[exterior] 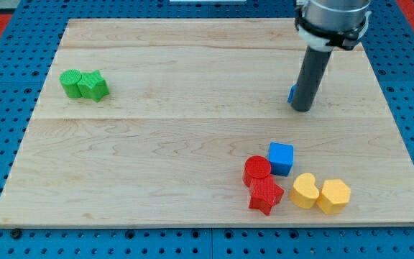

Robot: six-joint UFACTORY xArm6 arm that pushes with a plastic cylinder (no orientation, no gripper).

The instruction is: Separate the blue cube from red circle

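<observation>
The blue cube (281, 158) lies at the view's lower right, touching the red circle (257, 171) on the circle's upper right side. A red star (265, 195) sits just below the red circle, touching it. My tip (302, 108) rests on the board in the upper right, well above the blue cube. A small blue block (292, 94) peeks out from behind the rod's left side, mostly hidden.
A yellow heart-like block (305, 191) and a yellow hexagon-like block (333, 196) lie right of the red star. Two green blocks (71, 83) (93, 86) touch each other at the view's upper left. The wooden board (157, 144) sits on a blue pegboard.
</observation>
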